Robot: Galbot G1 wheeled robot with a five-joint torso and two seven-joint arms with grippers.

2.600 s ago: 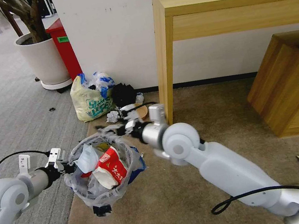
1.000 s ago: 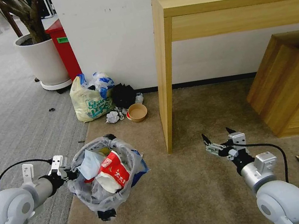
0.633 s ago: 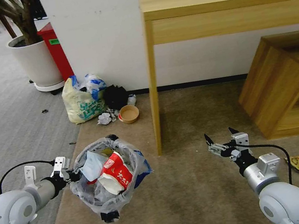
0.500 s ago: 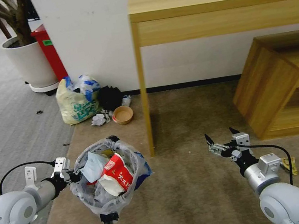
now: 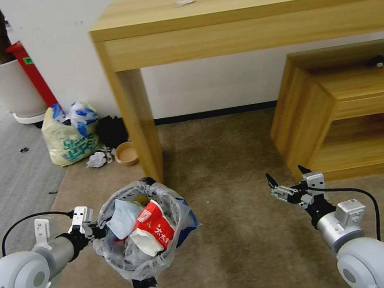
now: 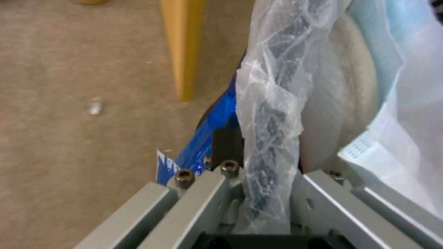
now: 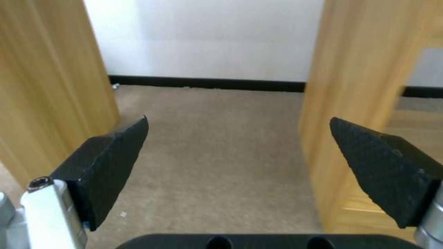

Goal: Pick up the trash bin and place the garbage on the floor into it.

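Note:
The trash bin (image 5: 143,250), black with a clear crinkly liner, hangs above the carpet with my left gripper (image 5: 94,227) shut on its rim. Close up in the left wrist view, the left gripper (image 6: 277,174) pinches the liner and rim of the trash bin (image 6: 268,114). Inside lie a red carton (image 5: 153,221) and a light blue mask (image 5: 120,216). Garbage on the floor by the wall: a crumpled tissue (image 5: 97,159) and a brown paper bowl (image 5: 127,153). My right gripper (image 5: 286,180) hovers open over bare carpet at the lower right, and it (image 7: 237,124) holds nothing.
A wooden table (image 5: 247,2) stands against the wall, its leg (image 5: 139,118) just behind the bin. A low wooden shelf unit (image 5: 343,109) sits at the right. A yellowish shopping bag (image 5: 69,137), a white plant pot (image 5: 7,84) and a red box (image 5: 33,72) are at the left.
The head view has swung right, so the scene has slid left. My right arm has drawn back from the litter by the wall to the lower right. The bin stays in my left gripper.

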